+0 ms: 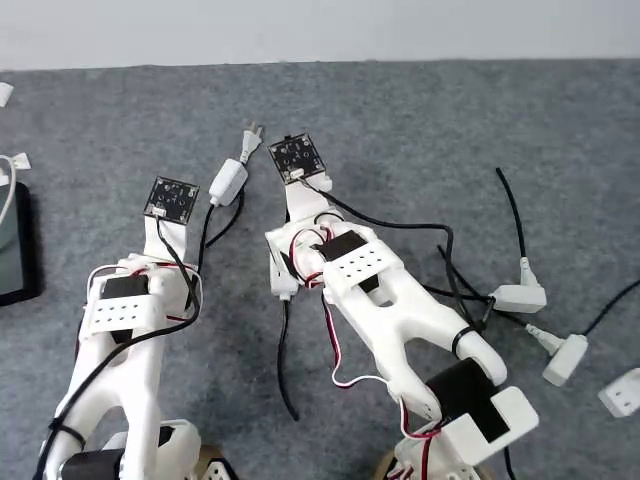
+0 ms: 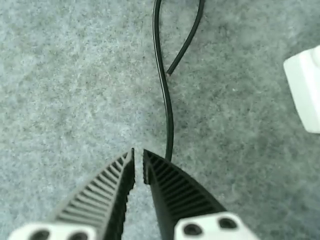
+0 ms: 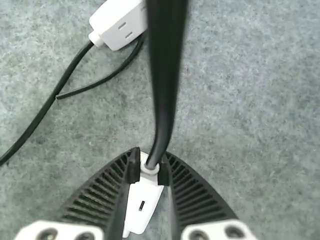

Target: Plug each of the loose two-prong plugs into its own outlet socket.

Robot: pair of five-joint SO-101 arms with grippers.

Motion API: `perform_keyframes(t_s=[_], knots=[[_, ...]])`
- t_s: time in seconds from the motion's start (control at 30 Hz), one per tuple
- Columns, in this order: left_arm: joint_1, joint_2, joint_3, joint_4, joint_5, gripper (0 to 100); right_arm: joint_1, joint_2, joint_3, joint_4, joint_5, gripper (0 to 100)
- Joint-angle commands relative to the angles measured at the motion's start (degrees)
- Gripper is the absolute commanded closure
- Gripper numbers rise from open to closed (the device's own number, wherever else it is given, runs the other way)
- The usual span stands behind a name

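Over the grey mat (image 3: 250, 100), right gripper (image 3: 149, 155) clamps a white plug (image 3: 142, 200); left gripper (image 2: 138, 152) sits closed.

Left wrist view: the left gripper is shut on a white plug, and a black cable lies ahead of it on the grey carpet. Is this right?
Not quite. The left wrist view shows the left gripper shut on nothing, no plug between its fingers. The black cable does lie ahead on the grey carpet. The right gripper holds a white connector.

Left claw (image 2: 138, 153) closed over grey carpet (image 2: 65, 75); black cable (image 2: 171, 125) beside tips.
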Motion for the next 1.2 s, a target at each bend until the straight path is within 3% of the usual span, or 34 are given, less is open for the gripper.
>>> perform_keyframes(t_s=[0.0,0.47,0.53,0.7,0.77,1.0,1.17], knots=[[0.4,0.1,-2.6,0.0,-0.6,97,0.3,-0.5,-0.5,3.3,0.0,99.1],[0.2,0.1,-2.6,-0.1,-0.6,97,-5.8,-0.5,3.2,14.5,4.2,98.6],[0.2,0.1,-2.6,-0.1,-0.6,97,-6.0,-0.5,3.1,14.5,4.1,93.2],[0.2,0.1,-2.6,-0.2,-0.6,97,-8.3,-1.0,2.3,16.1,0.7,69.0],[0.2,0.1,-2.6,-0.2,-0.6,97,-10.2,-1.0,0.9,18.0,-2.3,65.5],[0.1,0.0,-2.6,-0.2,-0.6,97,-11.9,-0.4,-2.2,18.7,-8.6,69.1],[0.0,-0.1,-2.7,-0.2,-0.6,97,-11.7,0.0,-1.1,13.2,-9.2,69.2]])
